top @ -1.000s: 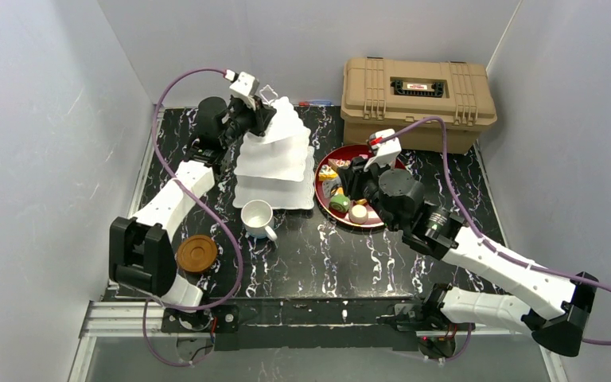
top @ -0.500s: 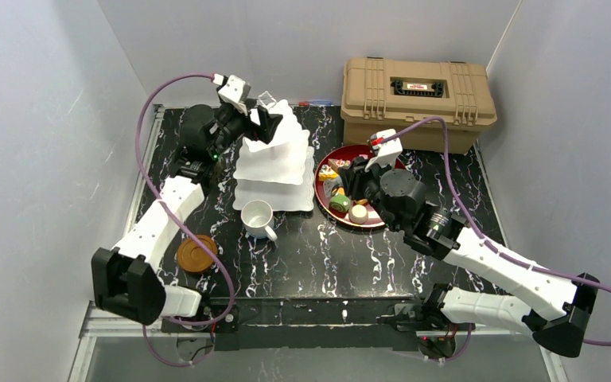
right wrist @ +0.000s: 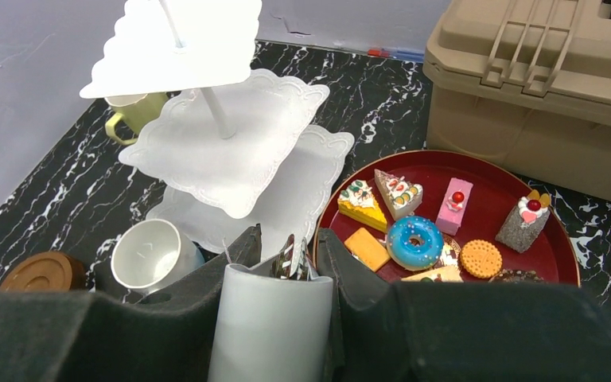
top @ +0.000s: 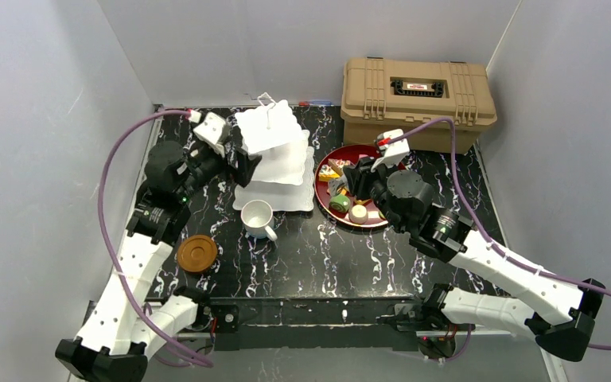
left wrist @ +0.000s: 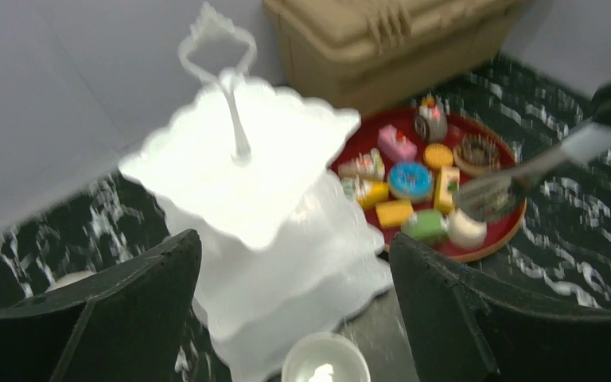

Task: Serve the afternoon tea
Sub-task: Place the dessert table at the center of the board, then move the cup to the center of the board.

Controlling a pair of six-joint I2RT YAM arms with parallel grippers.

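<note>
Resting at the left of the counter, a brown coaster lies near the white mug. The left fingers gape wide, just beside the white cake stand, which half-hides a yellow-green mug. The right fingers clamp tongs above the red plate of toy pastries; the tan case stands behind.

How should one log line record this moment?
left gripper: open, beside bare cake stand | right gripper: shut on white tool, by red tray | pastries: on tray
</note>
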